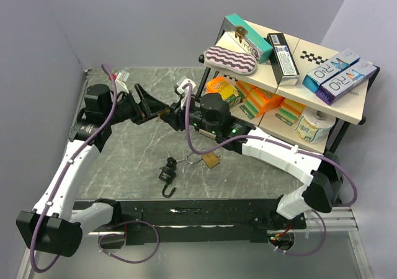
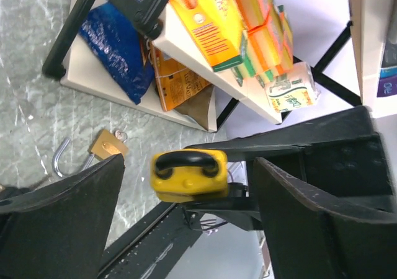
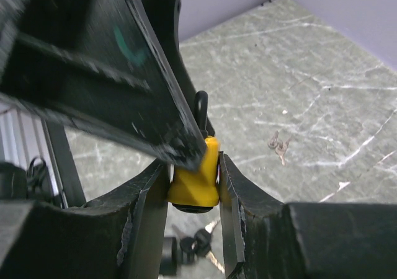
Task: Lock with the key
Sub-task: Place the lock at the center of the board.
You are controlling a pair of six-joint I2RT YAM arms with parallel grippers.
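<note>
Rightward, a shelf [image 1: 265, 74] of boxes stands on the marble table [image 1: 136, 161]. Above the table the arms meet. The right gripper [image 3: 193, 186] clamps a yellow padlock [image 2: 189, 175] between its fingers, and the left gripper [image 2: 186, 186] has its fingers spread wide either side of it. A brass padlock [image 1: 212, 160] and small keys [image 3: 279, 147] lie on the table.

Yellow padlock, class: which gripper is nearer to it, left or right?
Right. The right gripper is shut on the yellow padlock; the left gripper is open, its fingers spread to either side of it.
</note>
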